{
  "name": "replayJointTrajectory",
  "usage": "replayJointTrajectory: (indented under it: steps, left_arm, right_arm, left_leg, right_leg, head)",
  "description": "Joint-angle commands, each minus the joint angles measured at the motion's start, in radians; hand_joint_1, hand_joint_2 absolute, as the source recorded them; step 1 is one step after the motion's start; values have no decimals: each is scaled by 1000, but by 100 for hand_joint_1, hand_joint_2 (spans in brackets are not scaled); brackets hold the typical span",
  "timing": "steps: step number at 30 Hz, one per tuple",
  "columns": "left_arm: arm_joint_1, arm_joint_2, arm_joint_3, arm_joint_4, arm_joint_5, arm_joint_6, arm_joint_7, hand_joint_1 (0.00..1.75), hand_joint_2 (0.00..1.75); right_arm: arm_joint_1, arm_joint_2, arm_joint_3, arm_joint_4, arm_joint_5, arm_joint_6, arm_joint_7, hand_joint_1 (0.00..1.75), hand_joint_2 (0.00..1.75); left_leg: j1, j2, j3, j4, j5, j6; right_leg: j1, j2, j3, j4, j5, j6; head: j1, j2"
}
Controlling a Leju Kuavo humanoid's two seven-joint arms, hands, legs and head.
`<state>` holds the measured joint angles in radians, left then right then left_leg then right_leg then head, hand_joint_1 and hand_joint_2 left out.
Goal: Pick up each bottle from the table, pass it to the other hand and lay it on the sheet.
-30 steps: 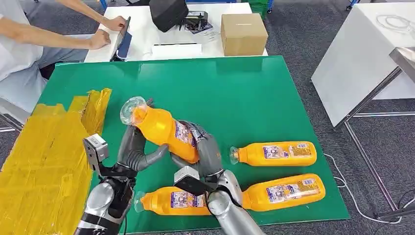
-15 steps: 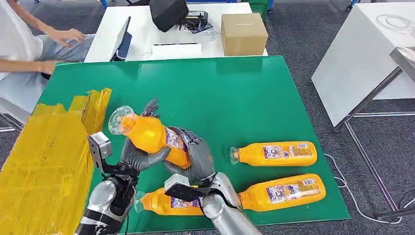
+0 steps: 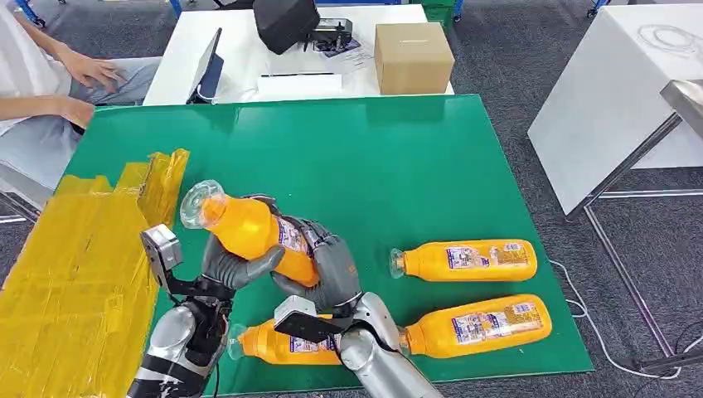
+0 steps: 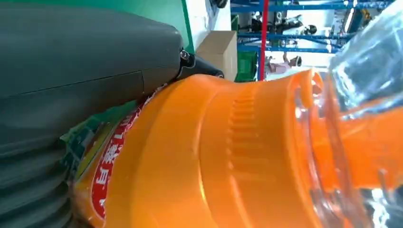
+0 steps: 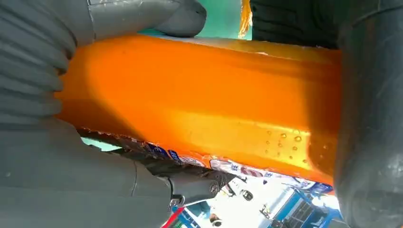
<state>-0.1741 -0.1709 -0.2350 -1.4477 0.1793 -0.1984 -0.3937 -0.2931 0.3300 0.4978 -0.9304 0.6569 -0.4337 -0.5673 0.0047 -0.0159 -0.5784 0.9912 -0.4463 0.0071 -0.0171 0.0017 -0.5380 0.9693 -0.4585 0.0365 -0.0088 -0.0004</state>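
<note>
- Fingers of both hands wrap one orange bottle (image 3: 253, 232) in the head view: the left hand (image 3: 236, 265) grips it from below near the neck, the right hand (image 3: 332, 265) clasps its labelled base end. It is lifted and tilted above the green table (image 3: 398, 157), near the front edge, clear cap end toward the yellow sheet (image 3: 75, 265) at the left edge.
- Three more bottles lie flat: two near the front right corner, one (image 3: 464, 260) behind the other, and one (image 3: 286, 344) under the hands.
- Left wrist view: a grey finger lies along the bottle by the red label.
- Right wrist view: grey fingers (image 5: 370, 118) close round the orange body (image 5: 204, 104).
</note>
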Motion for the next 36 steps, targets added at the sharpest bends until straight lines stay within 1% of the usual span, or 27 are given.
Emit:
replayJointTrajectory:
  steps: [1, 6, 7, 8, 9, 10, 12, 13, 14, 15, 16, 17, 18, 19, 21, 22, 23, 24, 26, 27, 28, 29, 30, 31, 34, 35, 36]
  left_arm:
    - [-44, 14, 29, 27, 6, 5, 1, 175, 175]
    - [-31, 7, 52, -9, 6, 21, -26, 175, 175]
    - [-19, 5, 69, -35, 9, 34, -52, 175, 175]
    - [-8, 8, 85, -57, 12, 43, -67, 175, 175]
    - [21, 7, 117, -118, 19, 68, -94, 175, 175]
    - [33, 15, 127, -147, 21, 65, -90, 175, 175]
    - [44, 15, 149, -168, -4, 86, -97, 175, 175]
    - [48, 12, 167, -187, -76, 152, -126, 175, 175]
    - [52, 9, 193, -209, -198, 270, -160, 175, 175]
    - [53, 10, 199, -221, -258, 328, -174, 175, 175]
    - [53, 15, 209, -233, -333, 391, -182, 175, 175]
    - [55, 18, 215, -241, -418, 461, -190, 175, 175]
    - [58, 21, 217, -245, -479, 510, -194, 175, 175]
    - [59, 26, 220, -241, -608, 612, -200, 175, 175]
    - [58, 41, 220, -218, -784, 725, -170, 175, 175]
    - [56, 55, 232, -180, -956, 823, -131, 175, 175]
    - [55, 63, 229, -170, -980, 836, -125, 175, 175]
    - [52, 77, 234, -138, -1108, 879, -86, 175, 175]
    - [31, 120, 242, -36, -1396, 896, 51, 175, 175]
    - [20, 130, 246, -4, -1470, 896, 85, 175, 175]
    - [7, 155, 244, 45, -1596, 896, 131, 175, 175]
    - [-10, 172, 245, 109, -1660, 896, 172, 175, 175]
    - [-28, 195, 240, 160, -1750, 896, 218, 175, 175]
    - [-43, 239, 201, 196, -1750, 896, 260, 175, 175]
    - [-81, 294, 137, 318, -1750, 896, 304, 175, 175]
    - [-86, 298, 130, 326, -1750, 896, 313, 175, 175]
    - [-105, 340, 79, 378, -1750, 896, 364, 175, 175]
  right_arm:
    - [-26, 1, 37, 67, 1, -4, -8, 175, 175]
    - [-10, -12, 30, 21, -17, 3, -14, 175, 175]
    - [1, -13, 24, -8, -30, 1, -21, 152, 175]
    - [8, -16, 22, -32, -37, 1, -26, 2, 175]
    - [36, -29, 23, -110, -48, -3, -32, 0, 175]
    - [47, -36, 27, -148, -49, 3, -25, 0, 175]
    - [57, -47, 32, -186, -46, 13, -7, 0, 175]
    - [61, -57, 31, -224, -48, 9, -10, 0, 175]
    - [78, -67, 24, -285, -53, 3, -8, 0, 175]
    - [85, -75, 21, -328, -53, 2, -6, 0, 175]
    - [94, -82, 12, -378, -53, -1, -2, 0, 175]
    - [104, -86, 0, -421, -53, -9, 2, 0, 175]
    - [111, -91, -7, -453, -51, -12, 8, 0, 175]
    - [116, -94, -16, -482, -50, -17, 12, 0, 175]
    - [125, -102, -33, -524, -53, -24, 18, 0, 175]
    - [134, -112, -43, -556, -54, -33, 20, 0, 175]
    - [138, -115, -46, -567, -54, -35, 20, 0, 175]
    - [146, -120, -54, -586, -56, -46, 22, 0, 175]
    - [168, -138, -76, -638, -57, -71, 26, 0, 175]
    - [173, -142, -83, -652, -56, -80, 26, 0, 175]
    - [179, -147, -91, -665, -57, -89, 27, 0, 175]
    - [184, -151, -99, -676, -65, -94, 28, 0, 175]
    - [185, -154, -104, -683, -76, -95, 26, 0, 175]
    - [183, -155, -107, -683, -81, -97, 24, 0, 175]
    - [177, -158, -105, -675, -93, -93, 18, 0, 175]
    - [175, -157, -105, -670, -93, -94, 18, 0, 175]
    - [172, -157, -101, -661, -94, -94, 16, 0, 175]
  left_leg:
    - [2, 2, 4, 0, -1, -1]
    - [1, 1, 2, 0, -1, 0]
    - [1, 2, 4, 0, -1, -1]
    - [1, 1, 3, 0, -1, 0]
    - [1, 1, 2, 0, -1, 0]
    - [2, 3, 4, 1, -2, -1]
    - [1, 3, 2, 0, -1, -1]
    - [2, 3, 4, 0, -2, -1]
    - [2, 3, 7, 1, -3, -1]
    - [0, 1, 1, 0, 0, 0]
    - [2, 1, 3, 1, -2, -1]
    - [1, 1, 1, 1, -1, 0]
    - [1, 1, 3, 1, -2, 0]
    - [1, 2, 2, 1, -1, 0]
    - [1, 1, 2, 0, -1, 0]
    - [1, 0, 1, 0, 0, 0]
    - [1, 0, 4, 0, -1, 0]
    - [1, 0, 3, -1, 0, 0]
    - [1, 0, 5, -2, 0, 0]
    - [0, -1, 5, -2, 0, 0]
    - [0, -2, 4, -2, 1, 0]
    - [2, -1, 10, -3, -1, -1]
    - [0, -2, 6, -3, 1, -1]
    - [1, -2, 7, -3, 0, -1]
    - [0, -2, 4, -2, 1, -1]
    - [0, -1, 3, -2, 1, 0]
    - [1, -1, 5, -2, 0, -1]
  right_leg:
    - [2, 0, 5, -1, -1, -2]
    - [1, 0, 2, -1, 0, -1]
    - [2, 0, 5, -1, -1, -2]
    - [2, 0, 3, -1, 0, -1]
    - [1, 0, 2, -1, 0, -1]
    - [2, 1, 4, -1, -1, -2]
    - [1, 2, 1, 0, 0, -1]
    - [2, 2, 3, -1, -1, -2]
    - [3, 2, 7, -1, -2, -3]
    - [1, 0, 0, 0, 0, -1]
    - [2, 0, 3, 0, -1, -2]
    - [1, 0, 1, 0, -1, -1]
    - [2, 0, 3, 0, -1, -1]
    - [1, 1, 2, 0, -1, -1]
    - [1, -1, 2, 0, -1, -1]
    - [1, -1, 1, -1, 0, -1]
    - [1, -2, 4, -1, -1, -1]
    - [1, -1, 3, -1, 0, -1]
    - [1, -2, 6, -2, -1, -2]
    - [1, -2, 5, -3, 0, -1]
    - [0, -3, 4, -2, 0, -1]
    - [2, -3, 11, -4, -1, -3]
    - [1, -3, 6, -3, 0, -2]
    - [2, -3, 7, -4, 0, -2]
    - [1, -3, 3, -2, 0, -2]
    - [0, -2, 2, -1, 0, -1]
    - [1, -2, 5, -2, 0, -2]
  head:
    - [0, 0]
    - [0, 0]
    - [0, 0]
    - [0, 0]
    - [0, 0]
    - [0, 0]
    - [0, 0]
    - [0, 0]
    - [0, 0]
    - [0, 0]
    - [0, 0]
    - [0, 0]
    - [0, 0]
    - [0, 0]
    - [0, 0]
    - [0, 0]
    - [0, 0]
    - [0, 0]
    - [0, 0]
    - [0, 0]
    - [0, 0]
    - [0, 0]
    - [0, 0]
    - [0, 0]
    - [0, 0]
    - [0, 0]
    - [0, 0]
